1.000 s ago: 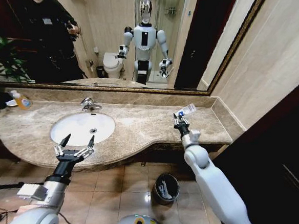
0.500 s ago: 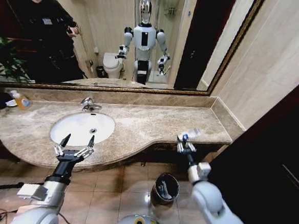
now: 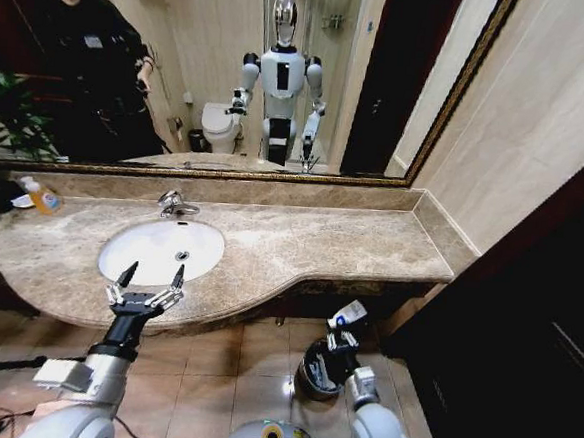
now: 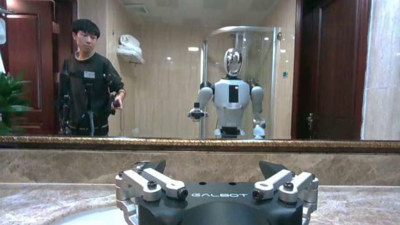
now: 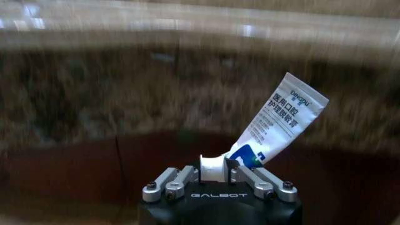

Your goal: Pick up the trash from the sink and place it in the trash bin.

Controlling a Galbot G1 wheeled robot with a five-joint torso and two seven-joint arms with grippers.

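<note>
Below the marble counter, the right gripper (image 3: 341,339) pinches a white toothpaste tube (image 3: 349,313) over the trash bin (image 3: 308,372) for dropping, while the left gripper (image 3: 145,289) waits spread beside the sink (image 3: 119,252).

We see a beige marble counter (image 3: 300,242) running along the wall under the mirror, with the white oval sink (image 3: 159,250) set into it and a chrome tap (image 3: 176,205) at the basin's back edge. Far to our left on the marble stands an orange-liquid bottle (image 3: 41,196). Below, on the tiled floor (image 3: 221,374), sits the round dark trash bin (image 3: 318,369).
</note>
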